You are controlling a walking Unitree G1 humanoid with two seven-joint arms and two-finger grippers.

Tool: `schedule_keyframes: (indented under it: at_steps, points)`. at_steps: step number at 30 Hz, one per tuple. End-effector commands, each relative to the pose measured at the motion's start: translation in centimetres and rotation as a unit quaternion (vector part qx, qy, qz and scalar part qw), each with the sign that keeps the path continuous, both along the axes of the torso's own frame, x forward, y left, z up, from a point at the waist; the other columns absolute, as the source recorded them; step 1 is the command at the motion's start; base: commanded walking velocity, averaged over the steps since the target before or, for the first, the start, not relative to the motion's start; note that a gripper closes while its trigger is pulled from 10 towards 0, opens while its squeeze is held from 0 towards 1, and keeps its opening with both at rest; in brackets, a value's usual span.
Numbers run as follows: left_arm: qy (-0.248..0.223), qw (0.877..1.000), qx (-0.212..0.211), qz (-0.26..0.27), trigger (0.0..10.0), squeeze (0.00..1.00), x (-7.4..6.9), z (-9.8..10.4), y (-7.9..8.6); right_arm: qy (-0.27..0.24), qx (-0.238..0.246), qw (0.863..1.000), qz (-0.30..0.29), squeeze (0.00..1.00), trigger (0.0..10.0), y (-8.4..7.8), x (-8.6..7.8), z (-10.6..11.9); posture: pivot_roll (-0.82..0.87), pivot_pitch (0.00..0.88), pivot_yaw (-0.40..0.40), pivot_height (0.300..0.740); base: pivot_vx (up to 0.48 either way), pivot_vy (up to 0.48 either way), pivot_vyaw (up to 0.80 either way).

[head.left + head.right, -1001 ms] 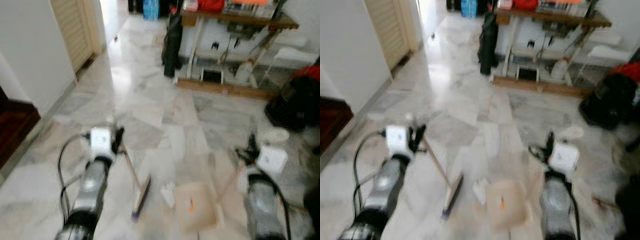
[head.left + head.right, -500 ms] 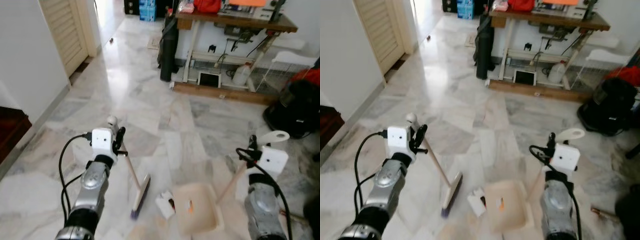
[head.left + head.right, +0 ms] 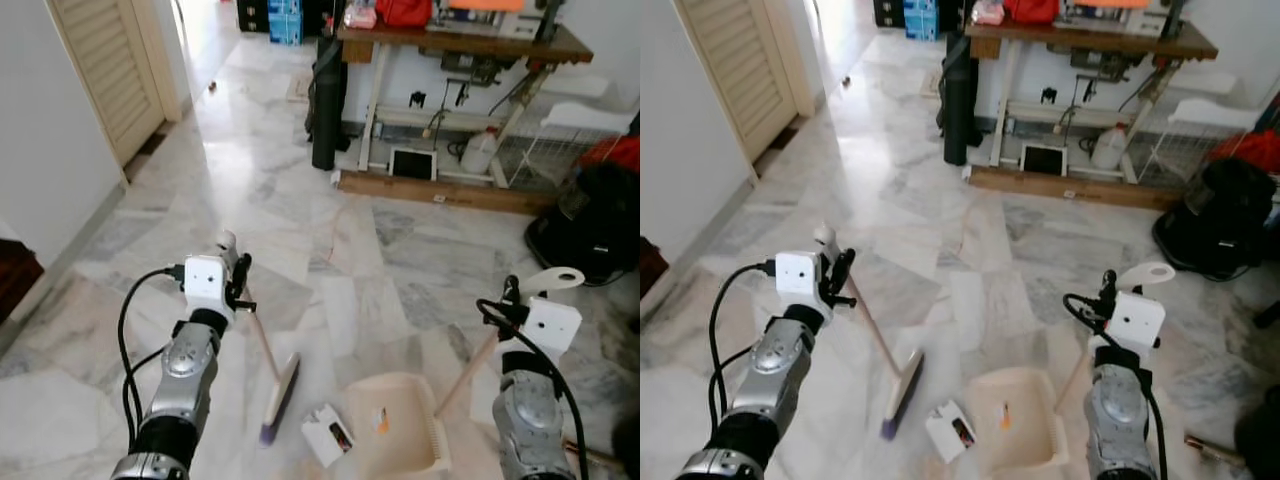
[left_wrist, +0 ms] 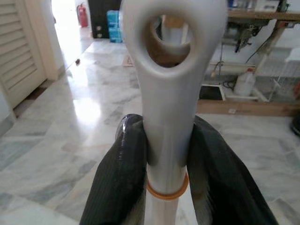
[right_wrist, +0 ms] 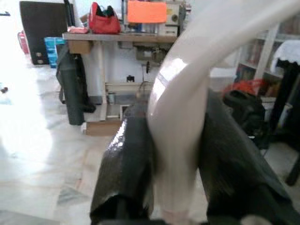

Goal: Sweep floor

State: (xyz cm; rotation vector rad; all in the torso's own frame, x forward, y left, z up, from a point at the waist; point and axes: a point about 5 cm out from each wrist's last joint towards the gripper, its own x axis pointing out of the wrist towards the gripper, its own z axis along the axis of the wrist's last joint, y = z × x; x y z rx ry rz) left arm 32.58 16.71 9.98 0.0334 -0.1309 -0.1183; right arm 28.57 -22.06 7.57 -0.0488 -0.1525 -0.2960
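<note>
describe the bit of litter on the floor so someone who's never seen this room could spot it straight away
Start at the marble floor just in front of the robot, between the broom in its left gripper and the cream dustpan held by its right gripper. The litter is the small white carton lying flat by the dustpan's mouth, with a dark printed patch.

Left gripper [image 3: 238, 277] fingers clamped tight, right gripper [image 3: 512, 296] likewise clamped, both arms extended forward

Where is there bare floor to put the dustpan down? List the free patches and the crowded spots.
Free: the marble floor between the louvered door and the wooden table, and the stretch left of the broom. Crowded: around the dustpan, where a small box lies, and by the black bag on the right.
</note>
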Motion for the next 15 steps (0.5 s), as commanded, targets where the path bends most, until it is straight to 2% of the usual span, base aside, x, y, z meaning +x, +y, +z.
schedule_keyframes:
  at_steps: [1, 15]
  points:
    - [-0.019, 1.000, 0.003, -0.007, 10.0, 0.00, 0.20, 0.78, -0.42, -0.019, -0.004, 1.000, -0.009, 0.00, 10.0, -0.63, 0.00, 0.73, 0.15, 0.063, -0.029, 0.740, 0.307, 0.000, 0.00]
    - [-0.012, 1.000, 0.002, -0.015, 10.0, 0.00, 0.04, 0.59, -0.55, -0.006, -0.005, 1.000, -0.009, 0.00, 10.0, -0.67, -0.08, 0.17, 0.15, 0.067, -0.034, 0.740, 0.022, 0.000, 0.00]
